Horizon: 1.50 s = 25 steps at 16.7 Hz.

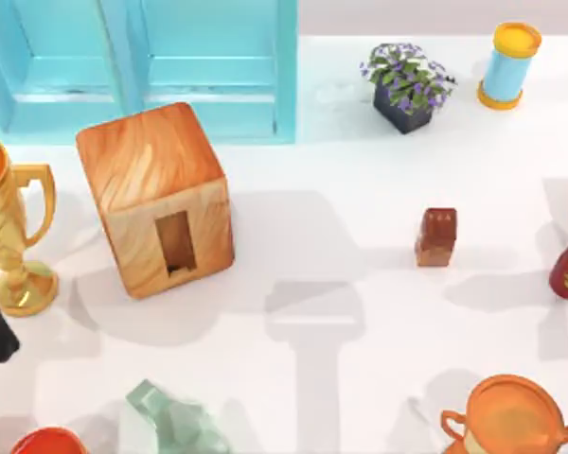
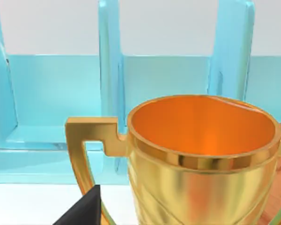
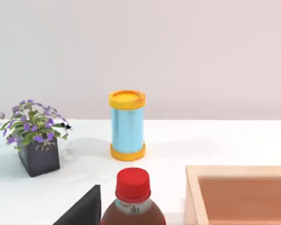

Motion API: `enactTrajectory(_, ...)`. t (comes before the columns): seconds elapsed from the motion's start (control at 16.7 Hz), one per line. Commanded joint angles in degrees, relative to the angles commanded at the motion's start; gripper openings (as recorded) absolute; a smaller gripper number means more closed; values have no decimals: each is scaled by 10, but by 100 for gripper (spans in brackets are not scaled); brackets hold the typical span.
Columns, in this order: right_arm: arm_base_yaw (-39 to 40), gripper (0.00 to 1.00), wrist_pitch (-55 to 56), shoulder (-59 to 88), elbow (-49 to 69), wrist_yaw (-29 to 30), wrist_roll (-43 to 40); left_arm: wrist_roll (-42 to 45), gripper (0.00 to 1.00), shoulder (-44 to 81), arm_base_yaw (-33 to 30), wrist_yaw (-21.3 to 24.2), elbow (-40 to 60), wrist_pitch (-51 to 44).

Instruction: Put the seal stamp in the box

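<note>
Seal stamp (image 1: 436, 236) upright on the table (image 1: 360, 189), right of centre, well apart from the box (image 1: 156, 197), slot facing front. Left arm parked at the left edge by a gold trophy (image 1: 9, 227); finger state of either gripper: cannot tell.

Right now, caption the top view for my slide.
Seal stamp stands upright right of the slotted wooden box, well apart.

A rendered tabletop scene, not a real room: a plain white tabletop (image 1: 360, 170) against a blank grey wall, scattered with unrelated props like a shiny gold trophy cup (image 2: 201, 159) and a teal panelled cabinet (image 1: 170, 66).
</note>
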Motion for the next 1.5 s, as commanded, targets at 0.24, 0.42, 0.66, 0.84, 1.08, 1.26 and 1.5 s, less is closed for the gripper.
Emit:
enactTrajectory(0.24,1,100,-17,17,13,0,2,0,100,0,0,0,0,0)
enactTrajectory(0.42,4,100,-82,86,69,2,11,0,100,0,0,0,0,0)
enactTrajectory(0.66,12,100,-212,246,215,4,39,0,100,0,0,0,0,0)
enactTrajectory(0.84,25,100,-317,396,368,5,72,0,100,0,0,0,0,0)
enactTrajectory(1.08,56,100,-447,615,600,5,123,0,100,0,0,0,0,0)
enactTrajectory(1.26,90,100,-531,783,773,4,162,0,100,0,0,0,0,0)
enactTrajectory(1.5,146,100,-631,997,957,3,206,0,100,0,0,0,0,0)
